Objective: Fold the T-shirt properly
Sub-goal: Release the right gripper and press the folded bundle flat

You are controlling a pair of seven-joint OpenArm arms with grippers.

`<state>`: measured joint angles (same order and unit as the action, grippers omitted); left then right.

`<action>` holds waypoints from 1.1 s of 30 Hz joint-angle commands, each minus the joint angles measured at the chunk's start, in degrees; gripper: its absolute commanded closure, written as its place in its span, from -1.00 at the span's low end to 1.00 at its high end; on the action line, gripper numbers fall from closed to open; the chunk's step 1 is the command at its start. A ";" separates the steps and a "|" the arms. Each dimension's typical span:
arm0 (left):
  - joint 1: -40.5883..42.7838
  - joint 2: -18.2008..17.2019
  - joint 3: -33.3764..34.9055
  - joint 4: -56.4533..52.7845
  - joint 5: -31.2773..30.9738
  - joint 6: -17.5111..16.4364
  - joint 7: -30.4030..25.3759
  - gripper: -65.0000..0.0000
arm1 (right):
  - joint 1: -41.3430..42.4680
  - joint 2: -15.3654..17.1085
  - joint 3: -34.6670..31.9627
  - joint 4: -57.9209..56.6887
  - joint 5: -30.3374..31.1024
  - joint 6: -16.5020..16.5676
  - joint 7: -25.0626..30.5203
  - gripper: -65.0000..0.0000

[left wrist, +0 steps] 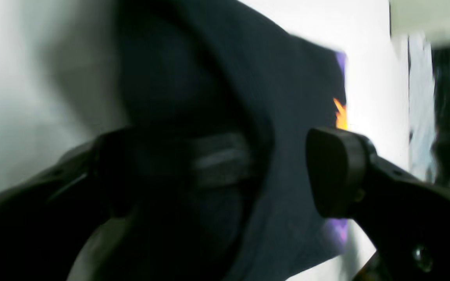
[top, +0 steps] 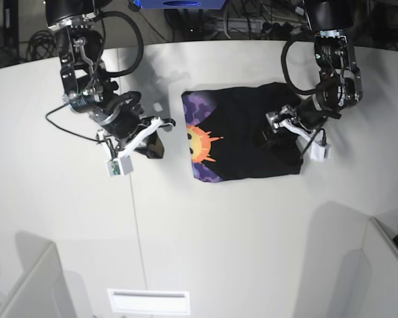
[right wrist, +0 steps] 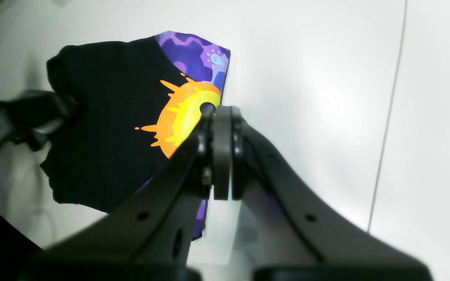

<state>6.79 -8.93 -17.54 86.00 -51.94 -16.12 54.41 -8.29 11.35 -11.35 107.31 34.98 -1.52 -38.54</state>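
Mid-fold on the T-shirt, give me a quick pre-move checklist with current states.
1. Left gripper open: ok, jaws spread wide over the cloth's edge.
2. Left gripper holding cloth: no; fabric lies below the open fingers.
3. Right gripper shut and empty: ok, hovering beside the shirt.
4. T-shirt lying flat: not ok, cloth is rumpled near the left gripper.
5. Sun print face up: ok, showing at the shirt's folded edge.
6. Shirt fully on table: ok.

Soft cloth on a smooth table

The T-shirt (top: 245, 136) is matt black cloth with a bright orange print; under it the table (top: 219, 232) looks smooth, white, faintly glossy.
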 commanded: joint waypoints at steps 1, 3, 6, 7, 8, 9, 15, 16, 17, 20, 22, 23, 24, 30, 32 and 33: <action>-0.41 -0.35 -0.35 -0.15 1.00 0.43 0.05 -0.92 | 0.69 0.21 0.23 1.22 0.58 0.51 1.31 1.00; -0.59 1.06 -0.44 -1.56 1.96 0.43 0.05 -0.92 | 0.60 0.21 0.23 1.22 0.58 0.51 1.31 1.00; -0.68 1.41 -0.44 -2.88 1.96 0.43 -0.04 -0.92 | 0.60 0.38 0.23 1.22 0.58 0.51 1.31 1.00; -0.68 1.50 -0.35 -3.05 1.96 0.43 -0.04 -0.91 | 0.60 0.47 0.23 1.22 0.58 0.51 1.31 1.00; -0.68 1.50 -0.09 -3.05 2.05 0.43 -0.04 -0.91 | 0.60 0.47 0.32 1.22 0.58 0.51 1.31 1.00; -0.68 1.50 0.09 -3.05 2.32 0.43 -0.04 -0.90 | 0.60 0.47 0.32 1.22 0.58 0.51 1.31 1.00; -0.68 1.24 0.27 -3.14 2.32 0.43 0.05 0.02 | -0.63 -1.38 6.39 1.22 0.67 0.51 1.40 1.00; -0.68 1.15 0.27 -3.14 2.32 0.43 0.31 0.23 | -0.89 -1.38 7.18 1.22 0.67 0.51 1.40 1.00; -0.68 1.15 0.27 -3.14 2.32 0.43 0.40 0.44 | -0.98 -1.38 7.71 1.22 0.67 0.51 1.40 1.00; -0.68 1.15 0.27 -3.14 2.32 0.43 0.49 0.95 | -1.07 -1.38 9.20 1.22 0.67 0.51 1.40 1.00; -0.68 0.97 0.27 -3.14 2.32 0.43 0.49 1.00 | -2.03 -1.38 10.70 1.22 0.67 0.51 1.40 1.00; -0.68 0.97 0.27 -3.14 2.58 0.43 0.49 1.00 | -2.21 -1.38 11.40 1.22 0.67 0.51 1.40 1.00; -0.68 0.97 0.27 -3.05 3.46 0.43 0.58 1.00 | -2.39 -1.38 12.01 1.22 0.67 0.51 1.40 1.00; -2.35 0.97 3.61 -2.61 14.10 0.43 3.57 1.00 | -4.50 -1.29 16.23 0.96 0.67 0.51 1.40 1.00; -2.96 0.97 6.60 -1.73 17.09 0.43 3.48 1.00 | -5.02 -1.29 17.73 0.96 0.67 0.51 1.40 1.00; -3.40 0.97 7.91 -1.29 18.58 0.43 3.57 1.00 | -5.11 -1.29 18.26 0.96 0.67 0.51 1.40 1.00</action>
<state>3.22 -7.94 -9.87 84.71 -35.73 -16.45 55.75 -14.02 9.61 6.72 107.28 35.22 -1.50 -38.33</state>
